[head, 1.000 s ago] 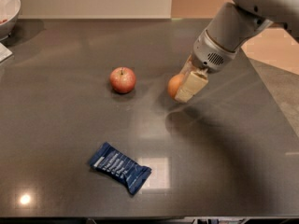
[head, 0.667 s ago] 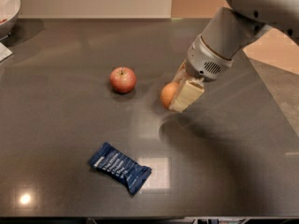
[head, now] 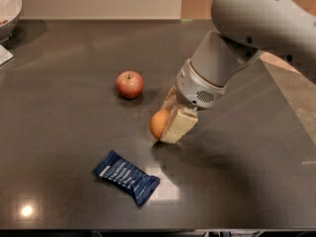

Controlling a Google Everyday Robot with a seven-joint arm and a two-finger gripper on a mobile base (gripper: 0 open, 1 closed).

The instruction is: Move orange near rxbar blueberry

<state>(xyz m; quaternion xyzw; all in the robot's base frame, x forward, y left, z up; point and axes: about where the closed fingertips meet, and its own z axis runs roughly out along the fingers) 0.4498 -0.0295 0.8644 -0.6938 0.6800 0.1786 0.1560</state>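
Note:
The orange (head: pixel 159 124) is small and round, held between the cream-coloured fingers (head: pixel 178 125) of my gripper (head: pixel 167 127), a little above the dark table near its middle. The gripper is shut on it, and only the orange's left side shows. The rxbar blueberry (head: pixel 126 176), a flat dark blue wrapper with white lettering, lies on the table below and to the left of the orange, a short way off. The grey arm comes in from the upper right.
A red-yellow apple (head: pixel 130 84) sits on the table (head: pixel 59 122) up and to the left of the gripper. A white bowl (head: pixel 9 10) stands at the far left corner. The table's front edge runs along the bottom, its right edge past the arm.
The gripper has carried the orange down and to the left, towards the front of the table and closer to the blue bar. The apple and the bar have not moved.

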